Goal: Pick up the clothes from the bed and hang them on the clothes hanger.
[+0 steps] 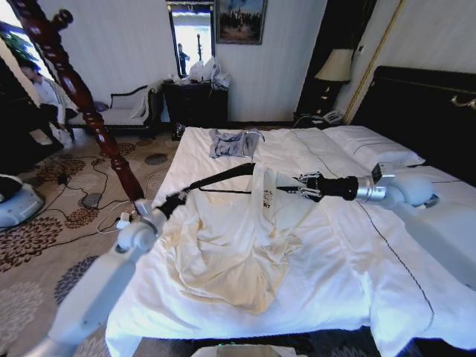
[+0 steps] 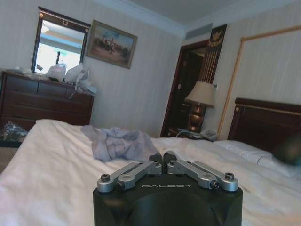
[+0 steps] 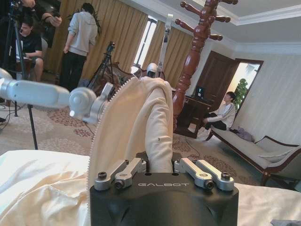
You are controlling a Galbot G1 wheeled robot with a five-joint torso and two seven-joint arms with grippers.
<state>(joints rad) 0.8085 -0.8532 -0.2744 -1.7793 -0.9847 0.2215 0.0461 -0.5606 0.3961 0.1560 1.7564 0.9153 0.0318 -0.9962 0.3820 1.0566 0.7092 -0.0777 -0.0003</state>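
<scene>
The cream clothes (image 1: 223,253) lie crumpled on the white bed (image 1: 357,268), with one part lifted and draped over the black clothes hanger (image 1: 223,175). The hanger is held level above the sheets. My left gripper (image 1: 181,197) meets its left end, and in the left wrist view this gripper (image 2: 162,157) has its fingers pressed together. My right gripper (image 1: 294,187) reaches in from the right at the hanger's other end. The right wrist view has it (image 3: 159,165) shut on a fold of the clothes (image 3: 150,122), beside their toothed zip edge (image 3: 101,129).
A blue-grey garment (image 1: 232,143) lies near the bed's far end. A dark-red wooden post (image 1: 82,97) stands left of the bed on patterned carpet with cables. White pillows (image 1: 372,145) and a dark headboard (image 1: 424,97) are at right. A dresser (image 1: 195,100) stands against the far wall.
</scene>
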